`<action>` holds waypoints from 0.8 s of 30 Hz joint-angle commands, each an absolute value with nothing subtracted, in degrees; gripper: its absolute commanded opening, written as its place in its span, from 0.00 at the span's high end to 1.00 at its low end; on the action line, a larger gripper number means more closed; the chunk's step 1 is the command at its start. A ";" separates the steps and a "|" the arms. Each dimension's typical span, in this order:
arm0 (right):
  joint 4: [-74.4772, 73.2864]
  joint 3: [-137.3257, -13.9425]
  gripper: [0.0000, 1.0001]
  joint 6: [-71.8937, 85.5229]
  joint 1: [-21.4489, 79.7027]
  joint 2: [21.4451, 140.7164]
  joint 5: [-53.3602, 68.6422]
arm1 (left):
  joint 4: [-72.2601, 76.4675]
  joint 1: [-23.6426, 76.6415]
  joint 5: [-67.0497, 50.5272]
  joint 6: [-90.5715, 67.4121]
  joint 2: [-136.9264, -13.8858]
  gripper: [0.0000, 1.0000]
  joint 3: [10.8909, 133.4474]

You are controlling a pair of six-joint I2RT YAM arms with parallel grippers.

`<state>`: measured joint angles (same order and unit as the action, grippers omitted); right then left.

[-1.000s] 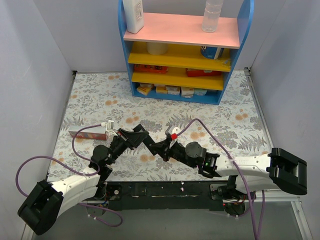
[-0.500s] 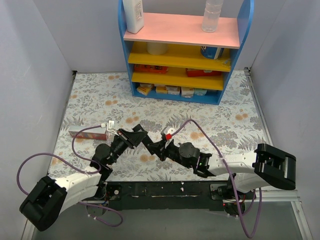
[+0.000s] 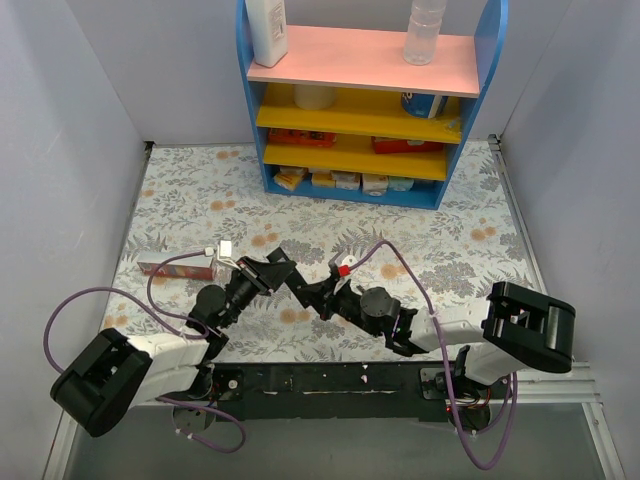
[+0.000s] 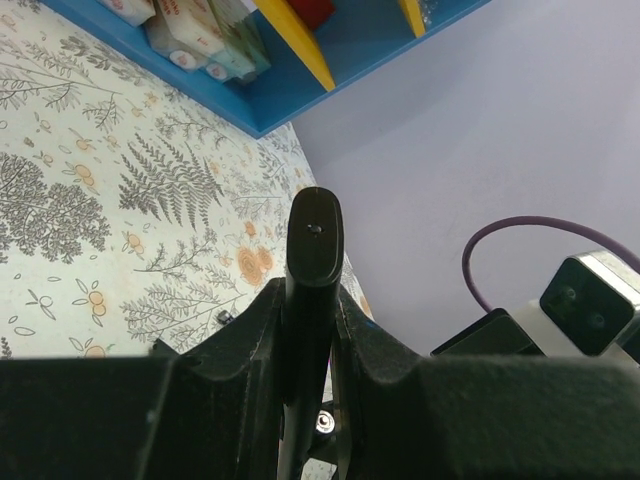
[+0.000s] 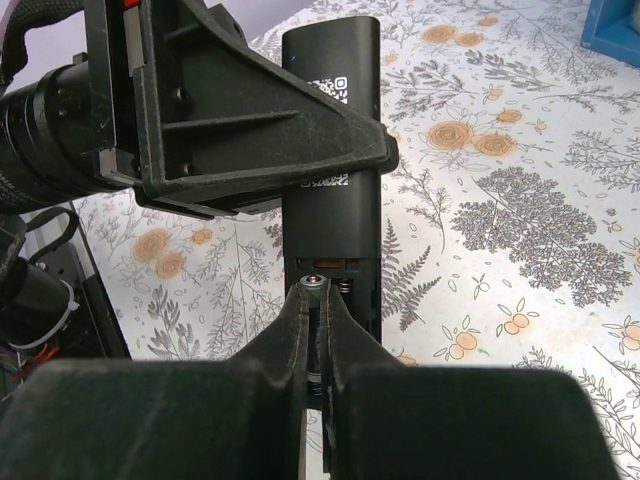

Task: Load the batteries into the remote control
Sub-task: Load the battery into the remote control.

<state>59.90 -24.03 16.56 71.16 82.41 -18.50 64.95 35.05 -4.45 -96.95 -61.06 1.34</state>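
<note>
The black remote control (image 5: 330, 150) is held off the floral cloth by my left gripper (image 4: 308, 300), which is shut on its broad front and back faces. In the left wrist view the remote (image 4: 314, 240) shows edge-on. Its battery bay is open at the near end, with a spring showing. My right gripper (image 5: 318, 300) is shut on a slim battery (image 5: 313, 286), whose metal tip sits at the mouth of the bay. In the top view the left gripper (image 3: 272, 270) and right gripper (image 3: 322, 296) meet at the remote (image 3: 297, 290). A second battery cannot be made out.
A long reddish box lies at the left of the cloth. A blue shelf unit (image 3: 360, 100) stands at the back. Purple cables loop over both arms.
The right arm's rear links have swung left toward the centre. Both grippers stay joined at the remote, with the battery still at the bay.
</note>
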 commanded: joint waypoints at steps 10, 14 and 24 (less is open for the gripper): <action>58.98 -23.91 0.96 16.26 70.40 87.10 -15.03 | 82.27 39.46 -10.37 -102.31 -63.90 1.00 3.96; 57.40 -24.08 0.96 16.70 70.05 86.84 -15.82 | 78.84 39.46 -10.02 -100.20 -62.93 1.00 4.31; 53.88 -24.70 0.96 17.75 69.61 84.47 -17.22 | 77.00 39.46 -10.81 -97.83 -63.46 1.00 4.66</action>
<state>59.77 -23.77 16.64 70.17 84.75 -15.90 66.02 36.62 -2.63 -94.65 -65.52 1.34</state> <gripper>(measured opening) 0.043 0.178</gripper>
